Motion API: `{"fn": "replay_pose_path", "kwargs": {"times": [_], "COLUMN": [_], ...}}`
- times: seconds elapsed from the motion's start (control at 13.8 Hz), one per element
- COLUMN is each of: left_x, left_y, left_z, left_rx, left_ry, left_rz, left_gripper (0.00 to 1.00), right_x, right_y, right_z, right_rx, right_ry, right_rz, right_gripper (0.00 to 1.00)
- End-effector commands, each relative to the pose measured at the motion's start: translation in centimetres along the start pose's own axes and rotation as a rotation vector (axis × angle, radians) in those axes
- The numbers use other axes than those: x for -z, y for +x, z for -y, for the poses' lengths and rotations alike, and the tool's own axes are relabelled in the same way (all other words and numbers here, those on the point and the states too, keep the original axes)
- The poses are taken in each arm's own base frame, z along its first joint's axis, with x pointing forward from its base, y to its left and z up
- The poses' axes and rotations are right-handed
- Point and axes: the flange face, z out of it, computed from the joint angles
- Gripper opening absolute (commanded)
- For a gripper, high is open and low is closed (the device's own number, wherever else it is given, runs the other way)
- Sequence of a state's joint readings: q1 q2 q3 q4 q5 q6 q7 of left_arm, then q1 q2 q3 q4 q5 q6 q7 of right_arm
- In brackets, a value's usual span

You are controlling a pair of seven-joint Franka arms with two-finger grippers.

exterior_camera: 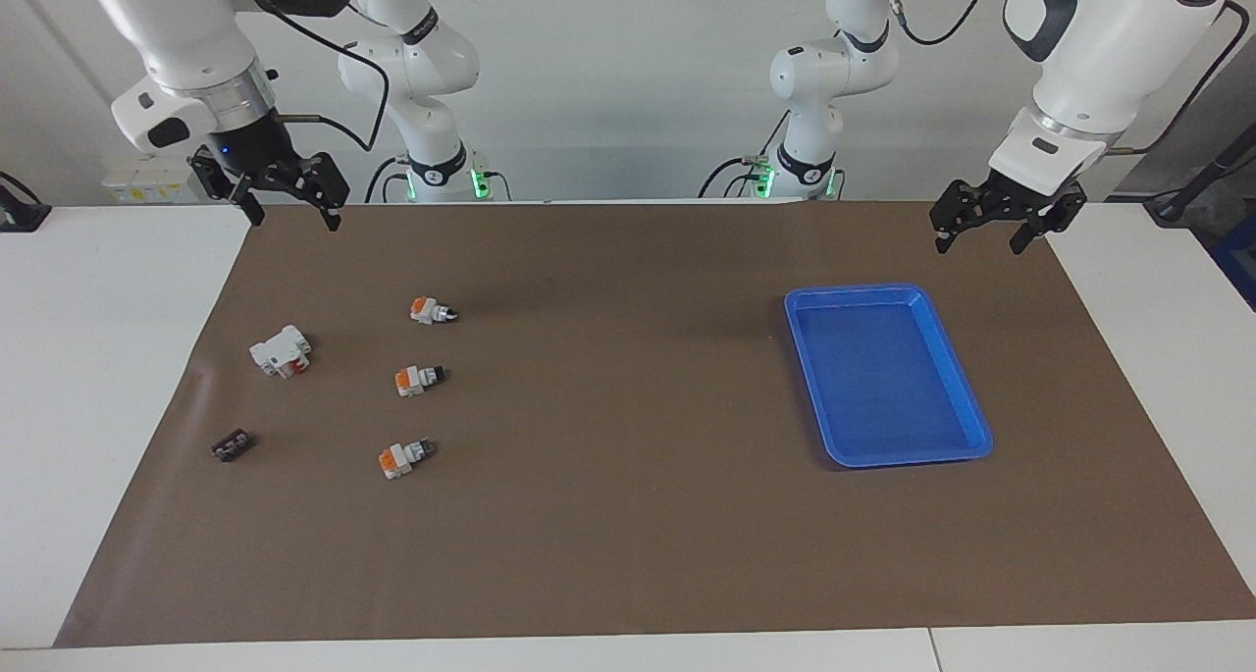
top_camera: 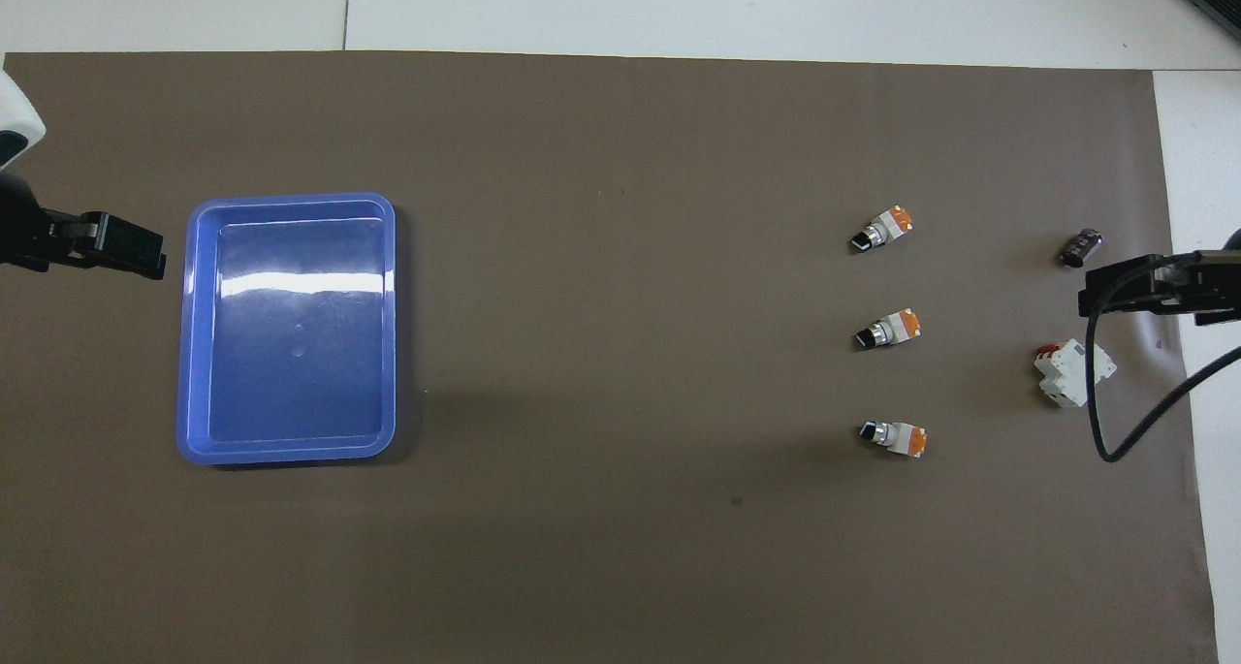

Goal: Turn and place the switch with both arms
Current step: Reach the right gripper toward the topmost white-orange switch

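Facing view
- Left gripper (exterior_camera: 1009, 229): raised over the brown mat's (exterior_camera: 628, 535) edge nearest the robots, at the left arm's end of the table; fingers spread, nothing between them. The arm's upper part is cut off by the frame.
- Right gripper (exterior_camera: 285, 201): raised over the mat's edge at the right arm's end; fingers apart, grasping nothing. The arm's upper links leave the frame.
- Blue tray (exterior_camera: 967, 397): lies flat on the mat toward the left arm's end, with nothing in it.
- Three switches in a row running away from the robots, toward the right arm's end: nearest switch (exterior_camera: 432, 310), middle switch (exterior_camera: 419, 380), farthest switch (exterior_camera: 403, 456). Each lies on its side, orange cap showing, black knob pointing toward the tray. A green face cannot be made out.
- White block (exterior_camera: 281, 350): with a red mark, beside the row, closer to the table's end.
- Small black piece (exterior_camera: 233, 445): farther from the robots than the block; its detail is hard to read.

Overhead view
- Left gripper (top_camera: 121, 247): only its dark tip shows, beside the tray (top_camera: 192, 354).
- Right gripper (top_camera: 1115, 294): partly cut off, with a black cable (top_camera: 1094, 373) crossing the white block (top_camera: 1071, 373).
- Nearest switch (top_camera: 894, 436), middle switch (top_camera: 888, 330), farthest switch (top_camera: 882, 230); small black piece (top_camera: 1081, 247).
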State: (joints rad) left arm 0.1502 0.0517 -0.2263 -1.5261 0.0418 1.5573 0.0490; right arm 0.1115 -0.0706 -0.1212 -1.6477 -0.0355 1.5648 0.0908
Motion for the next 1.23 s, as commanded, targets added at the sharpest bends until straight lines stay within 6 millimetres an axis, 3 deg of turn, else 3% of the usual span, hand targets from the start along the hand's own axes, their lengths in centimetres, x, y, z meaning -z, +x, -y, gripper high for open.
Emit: {"fn": "replay_pose_path", "kwargs": {"times": [0.0,0.43,0.58,0.87,1.16], "left_x": [0.1,0.1,0.1,0.1,0.1], "left_y": [-0.9,-0.9,-0.9,-0.9,-0.9], "left_z": [0.1,0.1,0.1,0.1,0.1], "left_rx": [0.005,0.005,0.005,0.005,0.005], "left_ry": [-0.005,-0.005,-0.005,-0.005,-0.005], "left_rz": [-0.006,-0.006,-0.006,-0.006,-0.006], "left_gripper": [1.0,1.0,1.0,1.0,1.0], "right_x": [0.2,-0.8,-1.1,-6.6,-15.9], "right_y": [0.0,-0.2,1.3,6.4,11.8], "right_z": [0.0,0.0,0.0,0.9,3.7], "right_rx": [0.008,-0.042,-0.046,-0.095,-0.283], "right_ry": [-0.007,0.009,0.008,-0.002,0.015], "right_rz": [0.006,-0.046,-0.104,-0.153,-0.195], "right_gripper": [1.0,1.0,1.0,1.0,1.0]}}
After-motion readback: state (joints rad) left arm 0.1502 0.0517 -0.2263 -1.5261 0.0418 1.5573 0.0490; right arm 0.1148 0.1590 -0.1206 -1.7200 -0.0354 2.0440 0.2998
